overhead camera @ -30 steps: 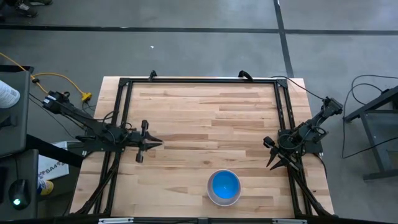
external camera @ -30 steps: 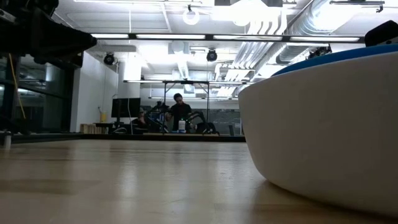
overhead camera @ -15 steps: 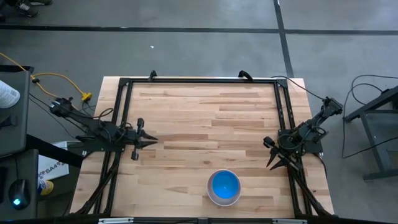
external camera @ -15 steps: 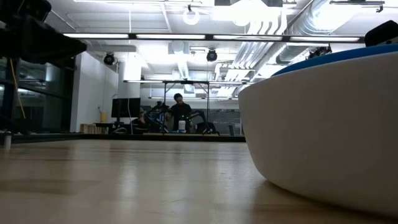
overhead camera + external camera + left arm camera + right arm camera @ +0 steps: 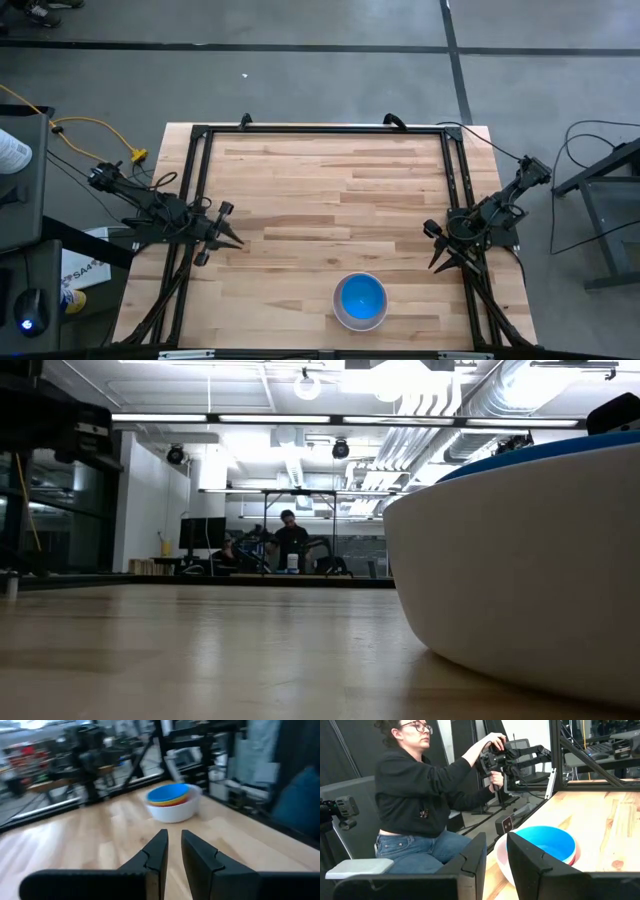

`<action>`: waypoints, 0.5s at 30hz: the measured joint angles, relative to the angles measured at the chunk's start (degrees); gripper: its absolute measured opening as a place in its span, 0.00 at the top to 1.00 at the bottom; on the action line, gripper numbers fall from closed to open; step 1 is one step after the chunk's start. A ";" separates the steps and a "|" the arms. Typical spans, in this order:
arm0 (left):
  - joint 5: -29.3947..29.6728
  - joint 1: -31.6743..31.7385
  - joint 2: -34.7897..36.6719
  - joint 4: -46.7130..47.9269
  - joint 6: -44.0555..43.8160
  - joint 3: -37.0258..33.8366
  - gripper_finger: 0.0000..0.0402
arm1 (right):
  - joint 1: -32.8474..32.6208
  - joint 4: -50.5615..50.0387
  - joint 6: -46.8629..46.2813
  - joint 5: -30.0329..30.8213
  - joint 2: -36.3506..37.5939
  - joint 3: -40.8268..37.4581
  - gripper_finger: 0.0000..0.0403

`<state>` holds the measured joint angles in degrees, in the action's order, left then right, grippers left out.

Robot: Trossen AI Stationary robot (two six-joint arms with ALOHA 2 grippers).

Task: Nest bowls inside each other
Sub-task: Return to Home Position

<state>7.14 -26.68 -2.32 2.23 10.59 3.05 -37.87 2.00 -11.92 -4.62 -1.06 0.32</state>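
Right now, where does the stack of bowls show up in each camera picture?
High view: the stack of bowls sits low in the picture, right of centre.
Low view: it fills the right side, very near.
Left wrist view: far ahead of the left gripper.
Right wrist view: close ahead of the right gripper.
Shared landmark: the blue bowl on top.

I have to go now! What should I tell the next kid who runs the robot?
Left gripper: over the left side of the table, jaws a narrow gap apart, empty.
Right gripper: at the right edge, same.
Bowls: one stack, nearer the right arm. The blue bowl is on top, the yellow bowl and pink bowl are under it, all in the white bowl. Purple is hidden.
Done: nesting looks finished.
Left: probably just parking the arms.
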 joint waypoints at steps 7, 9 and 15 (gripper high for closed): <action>-2.82 0.00 1.52 1.85 -0.29 0.04 0.87 | 0.00 -0.04 0.00 0.11 0.00 0.02 0.82; -2.86 0.00 1.48 1.95 -0.29 0.04 0.87 | 0.00 -0.04 -0.01 0.11 0.00 0.01 0.82; -2.86 0.02 1.46 2.29 -2.17 0.04 0.87 | 0.00 -0.04 0.00 0.13 0.00 0.00 0.82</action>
<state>4.27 -26.65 -0.86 4.52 8.42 3.09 -37.87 1.96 -11.93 -4.49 -1.06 0.32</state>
